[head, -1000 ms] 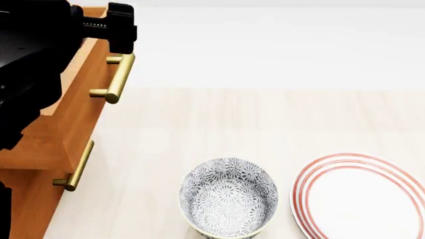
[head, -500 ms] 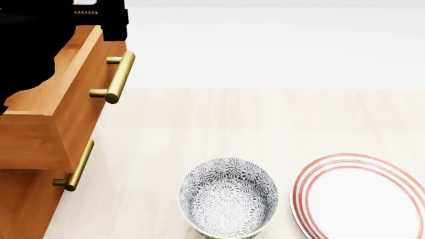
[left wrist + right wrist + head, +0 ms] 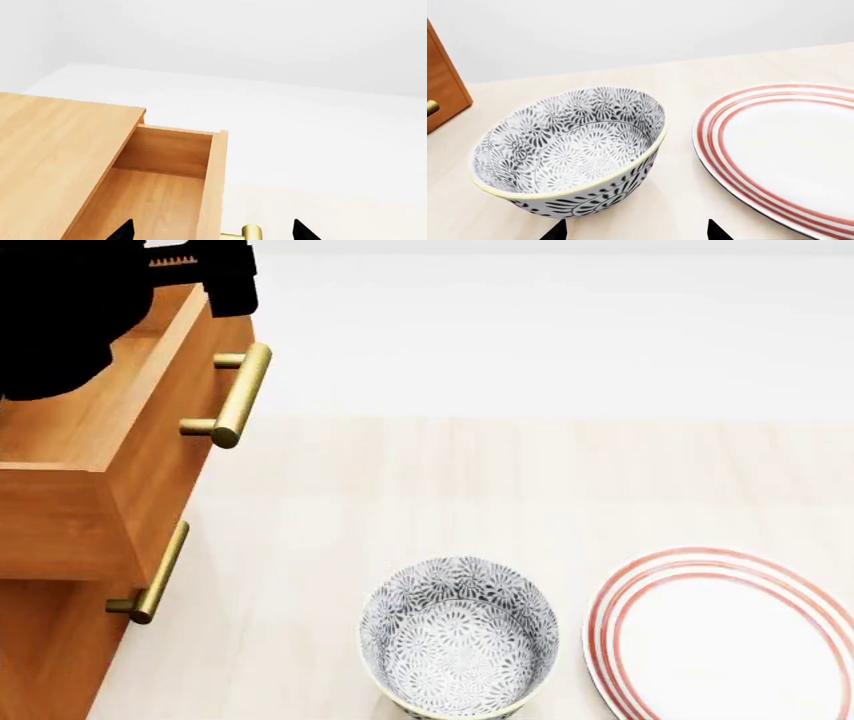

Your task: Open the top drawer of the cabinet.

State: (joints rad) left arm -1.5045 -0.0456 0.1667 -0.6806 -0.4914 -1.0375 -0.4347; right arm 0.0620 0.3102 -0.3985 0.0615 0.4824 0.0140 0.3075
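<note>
The orange-brown cabinet [image 3: 60, 150] stands at the left of the head view, and its top drawer [image 3: 167, 455] is pulled out toward the table's middle. Looking down from the left wrist, I see the drawer's bare wooden inside [image 3: 153, 200], its front panel [image 3: 215, 185] and the end of its brass bar handle [image 3: 251, 232]. My left gripper [image 3: 212, 235] hangs open above the drawer front, touching nothing. From the head it shows black at the top left, left gripper [image 3: 224, 285], behind the brass handle [image 3: 240, 395]. My right gripper [image 3: 635, 234] is open and empty over the tabletop.
A second brass handle [image 3: 154, 575] sits on the drawer below. A grey patterned bowl [image 3: 461, 635] and a red-ringed white plate [image 3: 727, 630] lie on the light wooden table near the front. The bowl [image 3: 570, 150] lies just ahead of my right gripper, with the plate [image 3: 787, 150] beside it.
My left arm has lifted and drawn back off the drawer toward the top left, uncovering its top. The drawer, bowl and plate have not moved.
</note>
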